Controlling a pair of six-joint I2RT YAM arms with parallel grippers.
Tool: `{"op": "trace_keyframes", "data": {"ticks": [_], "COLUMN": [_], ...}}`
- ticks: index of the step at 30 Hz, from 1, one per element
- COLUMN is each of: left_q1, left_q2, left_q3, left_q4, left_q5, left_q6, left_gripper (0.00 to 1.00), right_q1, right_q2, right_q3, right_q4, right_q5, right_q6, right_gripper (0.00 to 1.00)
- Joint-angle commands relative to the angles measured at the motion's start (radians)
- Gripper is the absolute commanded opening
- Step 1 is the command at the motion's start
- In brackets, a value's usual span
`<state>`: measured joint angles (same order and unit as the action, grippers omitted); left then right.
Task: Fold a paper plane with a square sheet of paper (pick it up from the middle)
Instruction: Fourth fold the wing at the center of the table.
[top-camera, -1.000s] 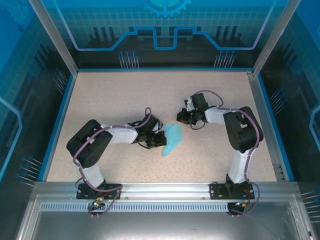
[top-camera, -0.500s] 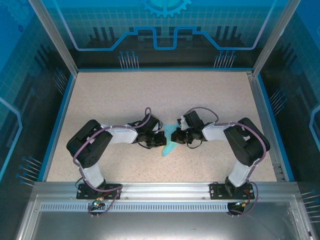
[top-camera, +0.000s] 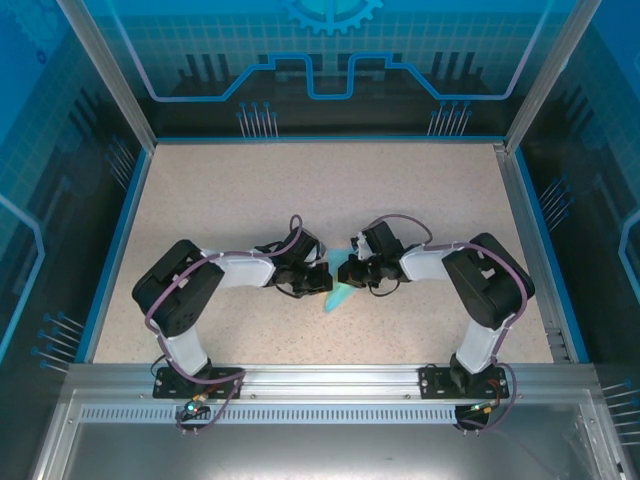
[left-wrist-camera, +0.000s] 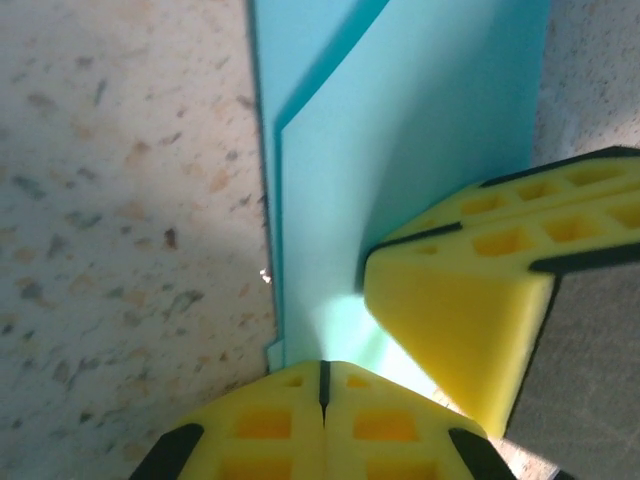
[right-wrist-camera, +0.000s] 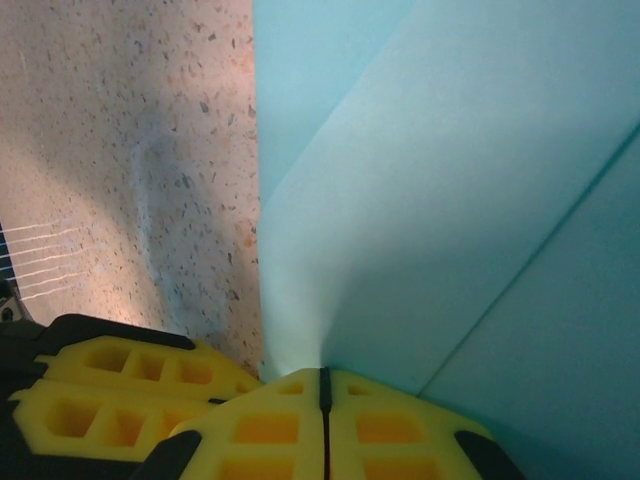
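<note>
The paper (top-camera: 340, 292), folded in layers but no dart yet, is laid mid-table (top-camera: 240, 200). It is met by the clenched left gripper (top-camera: 322, 281) at its 9 o'clock and the clenched right gripper (top-camera: 358, 272) at 3. Further folds are judged left.

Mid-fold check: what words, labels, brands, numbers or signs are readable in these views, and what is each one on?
No text, number or brand can be read.
back panel: only a gear emblem and circuit-style lines, no letters.
sheet of paper: plain light blue, nothing printed on the faces that show.
</note>
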<state>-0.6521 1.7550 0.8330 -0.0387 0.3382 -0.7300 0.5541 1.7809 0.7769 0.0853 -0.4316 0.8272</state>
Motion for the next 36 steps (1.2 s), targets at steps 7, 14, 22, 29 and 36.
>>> {"op": "trace_keyframes", "data": {"ticks": [7, 14, 22, 29, 36], "left_q1": [-0.013, -0.014, -0.015, -0.018, -0.023], "left_q2": [-0.178, -0.187, -0.158, -0.139, -0.112], "left_q3": [-0.073, -0.126, -0.168, -0.163, -0.159], "left_q4": [-0.101, -0.064, 0.039, 0.053, 0.058], "left_q5": [0.120, 0.121, 0.182, 0.193, 0.194], "left_q6": [-0.016, -0.068, -0.106, -0.102, -0.099], "left_gripper": [0.12, 0.26, 0.22, 0.22, 0.22], "right_q1": [0.008, 0.009, 0.010, 0.010, 0.010], "right_q2": [0.077, 0.085, 0.096, 0.105, 0.108], "right_q3": [0.001, 0.011, 0.014, 0.012, 0.010], "right_q4": [-0.136, -0.143, -0.149, -0.147, -0.147], "right_q5": [0.103, 0.097, 0.097, 0.097, 0.099], "right_q6": [0.000, -0.006, -0.005, -0.002, 0.000], "right_gripper": [0.07, 0.07, 0.06, 0.06, 0.06]}}
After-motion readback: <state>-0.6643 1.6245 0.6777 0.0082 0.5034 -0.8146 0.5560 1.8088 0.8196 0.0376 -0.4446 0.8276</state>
